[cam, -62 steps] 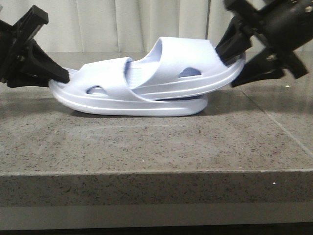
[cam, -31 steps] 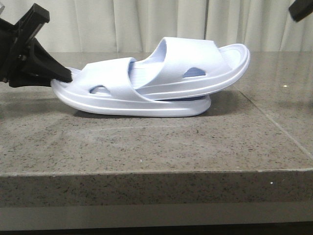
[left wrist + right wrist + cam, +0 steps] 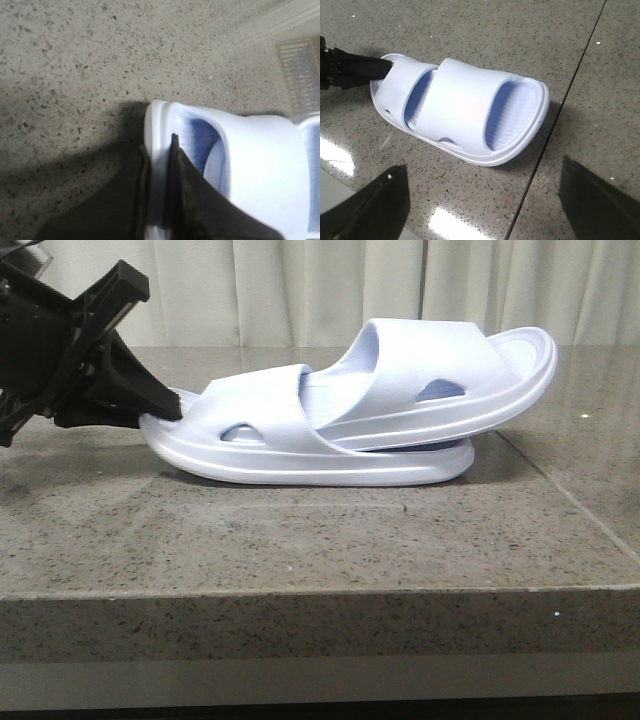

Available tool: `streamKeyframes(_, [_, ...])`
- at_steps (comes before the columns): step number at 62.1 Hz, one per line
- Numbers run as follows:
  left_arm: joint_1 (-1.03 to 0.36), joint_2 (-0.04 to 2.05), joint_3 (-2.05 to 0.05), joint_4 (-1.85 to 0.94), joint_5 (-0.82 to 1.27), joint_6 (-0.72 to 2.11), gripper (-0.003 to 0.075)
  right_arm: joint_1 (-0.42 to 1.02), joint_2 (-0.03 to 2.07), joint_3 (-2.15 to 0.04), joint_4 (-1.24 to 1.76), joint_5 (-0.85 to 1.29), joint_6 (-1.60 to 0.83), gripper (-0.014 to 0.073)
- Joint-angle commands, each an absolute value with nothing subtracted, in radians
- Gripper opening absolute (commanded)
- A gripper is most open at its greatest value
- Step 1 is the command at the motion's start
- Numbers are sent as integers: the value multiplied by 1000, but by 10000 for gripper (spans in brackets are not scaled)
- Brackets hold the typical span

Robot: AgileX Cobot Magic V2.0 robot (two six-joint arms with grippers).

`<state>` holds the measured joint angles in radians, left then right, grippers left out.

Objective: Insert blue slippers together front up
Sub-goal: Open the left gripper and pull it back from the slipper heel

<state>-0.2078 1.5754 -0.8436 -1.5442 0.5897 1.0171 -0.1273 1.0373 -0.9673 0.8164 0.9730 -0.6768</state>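
Observation:
The two pale blue slippers lie nested on the stone table. The upper slipper (image 3: 440, 390) has one end tucked under the strap of the lower slipper (image 3: 300, 455), and its other end tilts up to the right. My left gripper (image 3: 160, 408) is shut on the left end rim of the lower slipper; the wrist view shows the rim (image 3: 160, 117) pinched between its fingers (image 3: 159, 142). My right gripper (image 3: 482, 195) is open and empty, hovering above and apart from the nested pair (image 3: 465, 107). It is out of the front view.
The speckled grey stone table (image 3: 300, 540) has a front edge close to the camera and a seam (image 3: 560, 490) running right of the slippers. A pale curtain (image 3: 300, 290) hangs behind the table.
The right gripper has let go of the upper slipper and left the front view. The left gripper has moved right, and the nested slippers have shifted right with it.

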Motion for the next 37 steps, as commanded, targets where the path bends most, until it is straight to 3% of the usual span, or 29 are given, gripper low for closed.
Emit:
streamKeyframes(1, [-214,1539,-876,-1525,601,1015,47,-126,1018,-985,848,950,-679,626])
streamKeyframes(12, [-214,1531,-876,-1512,592,1015,377,-126,1018,-982,848,960,-679,626])
streamKeyframes(15, [-214,1527,-881,-1494,585,1015,433,-126,1016,-982,848,964,-679,626])
streamKeyframes(24, [-214,1477,-904,-1335,547,927,440,-126,1015,-983,834,971,-673,626])
streamKeyframes(37, [-214,1339,-996,-606,629,399,440,-83,1013,-1002,623,972,-529,626])
